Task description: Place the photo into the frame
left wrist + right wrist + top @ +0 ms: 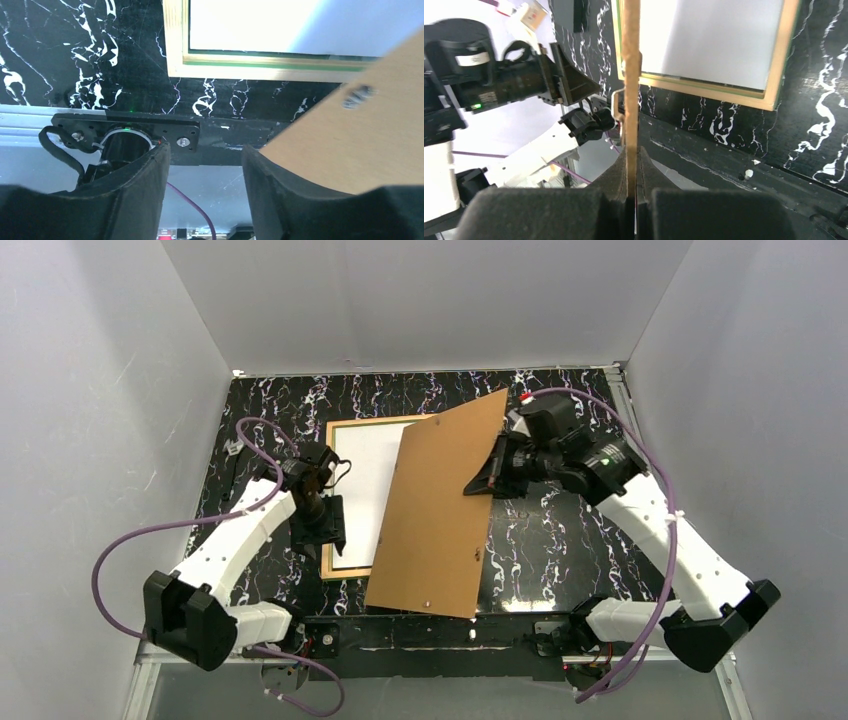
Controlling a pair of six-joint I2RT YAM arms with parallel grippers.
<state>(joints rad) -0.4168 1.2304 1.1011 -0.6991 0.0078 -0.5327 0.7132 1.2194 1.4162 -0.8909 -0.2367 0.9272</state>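
Photo (365, 490), white back up, lies just beside the spread left end effector (205, 150), inside the frame (370, 423) toward the worktop's (560, 540) left edge. Opposite, the right end effector (632, 160) pinches the brown backing board (435, 510) at its right edge, holding it slanted over the frame's right side.

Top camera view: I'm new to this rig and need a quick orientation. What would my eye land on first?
The big brown backing board dominates the middle, pinched at its right edge by the right gripper and overlapping the right side of the frame. The frame lies left of centre, tan back up, with the photo white side up inside it. The left gripper hovers by its left edge, jaws apart.
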